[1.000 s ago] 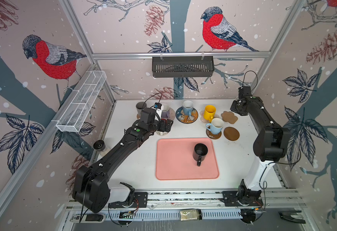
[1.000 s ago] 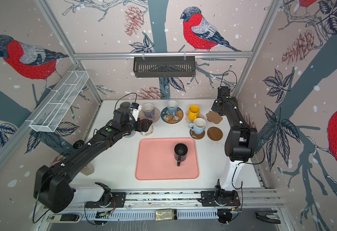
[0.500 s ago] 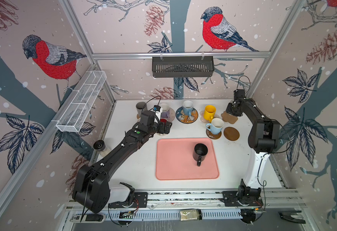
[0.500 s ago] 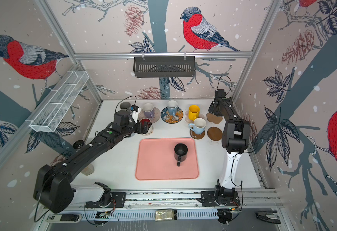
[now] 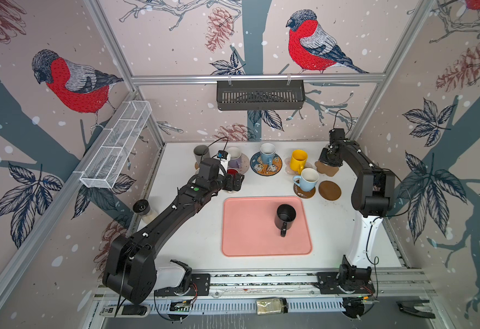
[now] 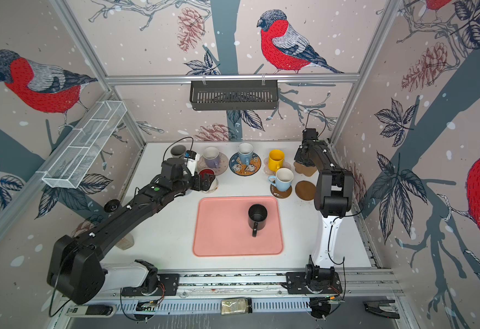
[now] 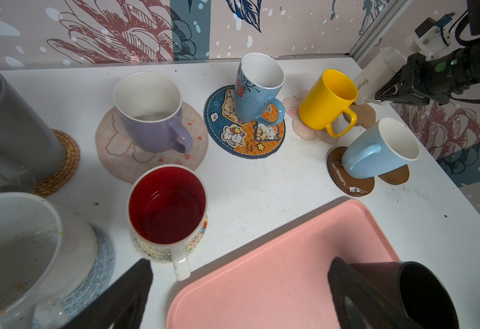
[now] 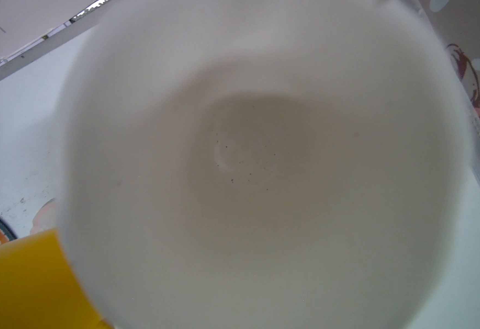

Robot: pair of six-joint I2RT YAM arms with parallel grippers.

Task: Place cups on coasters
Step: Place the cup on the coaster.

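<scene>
My right gripper [image 7: 382, 95] is shut on a white cup [image 7: 375, 75] just above the tan cloud-shaped coaster [image 5: 328, 170] at the back right; that cup's inside fills the right wrist view [image 8: 261, 171]. My left gripper [image 7: 240, 265] hangs open and empty behind the pink tray's corner, next to the red-inside cup [image 7: 167, 205]. Grey [image 5: 201, 152], lavender [image 5: 234, 156], patterned blue [image 5: 267, 152], yellow [image 5: 298, 161] and light blue [image 5: 307, 179] cups stand on coasters. The black cup [image 5: 286, 215] stands on the tray. One brown disc coaster [image 5: 329, 190] is bare.
The pink tray [image 5: 247, 228] lies mid-table. A speckled white cup [image 7: 19, 242] on a grey-blue woven coaster [image 7: 96, 270] sits close by my left gripper. Cage walls close in behind and to the right of the right arm [image 5: 370, 182].
The right gripper has carried the white cup from the back corner a little left and forward, over the cloud coaster, and its elbow has shifted. The left arm has barely moved.
</scene>
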